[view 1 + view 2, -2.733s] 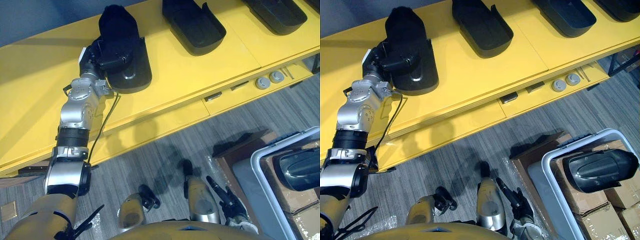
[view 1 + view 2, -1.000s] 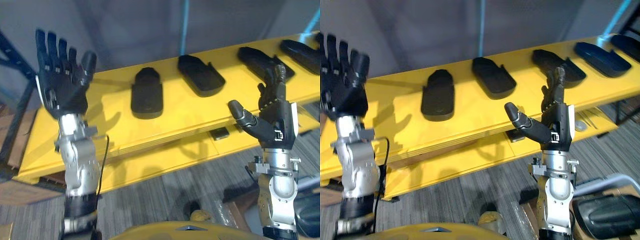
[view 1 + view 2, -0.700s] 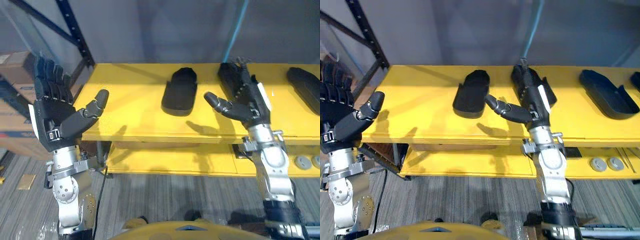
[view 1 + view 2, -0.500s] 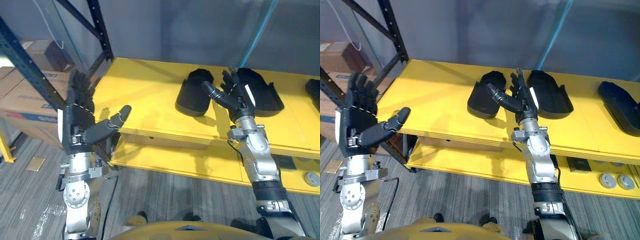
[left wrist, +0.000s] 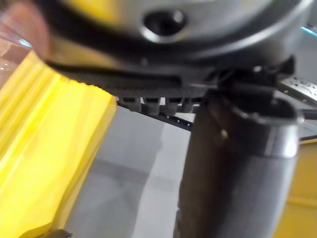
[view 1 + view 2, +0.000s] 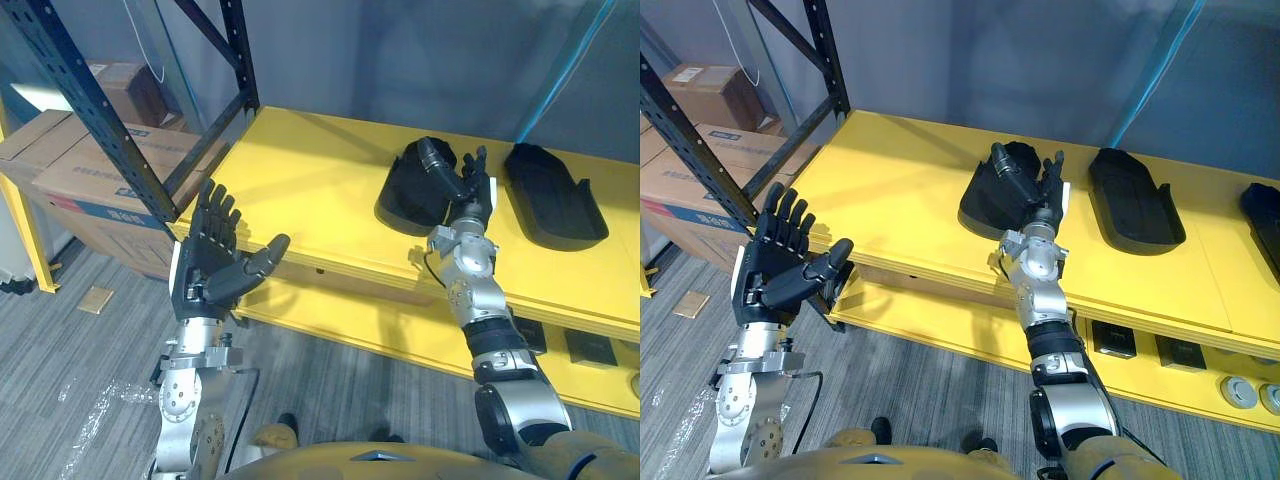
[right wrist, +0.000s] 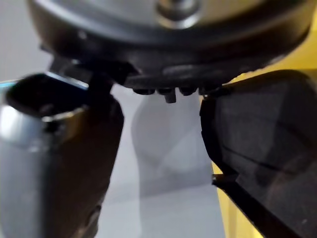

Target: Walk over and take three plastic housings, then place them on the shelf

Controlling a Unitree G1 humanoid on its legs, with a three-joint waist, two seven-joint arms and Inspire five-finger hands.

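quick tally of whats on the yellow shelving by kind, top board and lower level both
black housings, top board: 3
black rectangular pieces, lower level: 2
round grey pieces, lower level: 2
total: 7

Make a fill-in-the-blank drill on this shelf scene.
1. The shelf is painted ____.
2. The open left hand, in front of the shelf's corner, holds ____.
3. The open right hand is up beside a ____ plastic housing lying on the shelf.
Missing words: yellow; nothing; black.
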